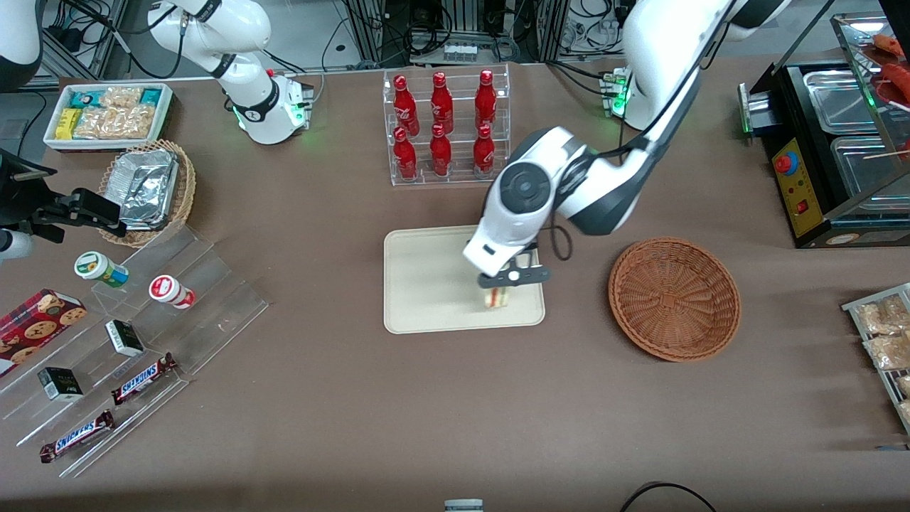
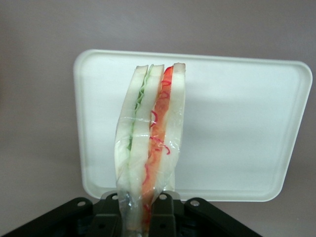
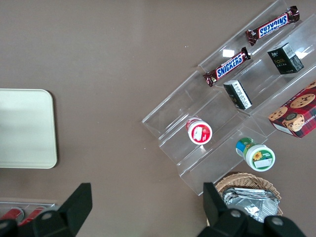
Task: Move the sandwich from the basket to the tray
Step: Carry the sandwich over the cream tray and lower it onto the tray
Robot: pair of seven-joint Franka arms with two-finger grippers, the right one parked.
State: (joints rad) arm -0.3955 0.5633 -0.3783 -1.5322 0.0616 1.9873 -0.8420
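Observation:
My left gripper (image 1: 499,286) is shut on the sandwich (image 1: 498,297), a plastic-wrapped wedge of white bread with green and red-orange filling. It hangs over the cream tray (image 1: 426,284), near the tray's edge closest to the front camera and toward the basket. In the left wrist view the sandwich (image 2: 150,133) stands on end between the black fingers (image 2: 168,217), with the tray (image 2: 237,128) below it. The reddish-brown wicker basket (image 1: 674,297) sits empty beside the tray, toward the working arm's end of the table.
A clear rack of red bottles (image 1: 444,124) stands farther from the front camera than the tray. Clear stepped shelves (image 1: 142,334) with snack bars, cups and small boxes lie toward the parked arm's end. A black appliance (image 1: 828,142) and a packet rack (image 1: 885,341) sit toward the working arm's end.

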